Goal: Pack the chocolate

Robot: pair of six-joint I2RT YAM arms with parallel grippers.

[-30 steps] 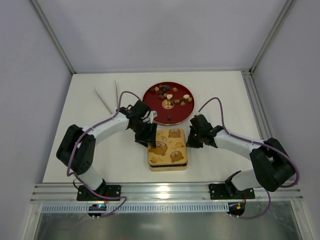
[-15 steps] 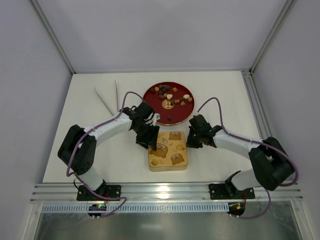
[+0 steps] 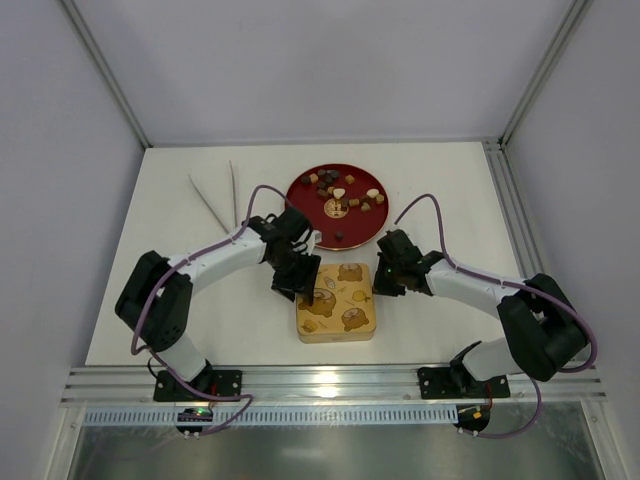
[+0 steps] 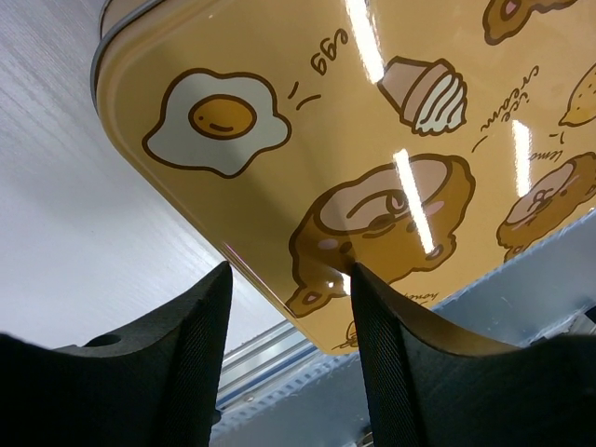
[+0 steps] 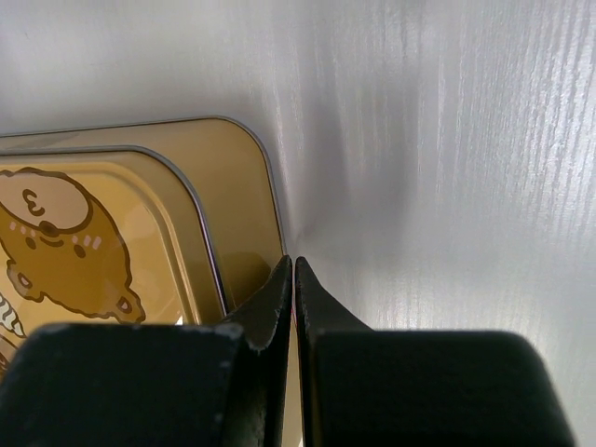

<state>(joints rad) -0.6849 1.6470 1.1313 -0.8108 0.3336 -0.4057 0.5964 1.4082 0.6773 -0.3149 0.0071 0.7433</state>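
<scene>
The chocolate (image 3: 328, 180) is seen from above on the red plate (image 3: 372, 222), beyond the lidded gold tin (image 3: 336, 300). In the left wrist view, the left end effector (image 4: 289, 279) is held open astride the lid (image 4: 372, 121) at its corner; a shallow bite could be lost. In the right wrist view, the right end effector (image 5: 293, 270) is closed against the tin's edge, which could be shoved aside.

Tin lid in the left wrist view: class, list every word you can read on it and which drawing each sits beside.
"egg": on the lid, beside the fried egg.
"cream": beside the cream swirl.
Word at the right edge: "lemon", beside the lemon.
Small print under the bear: too small to read.
</scene>
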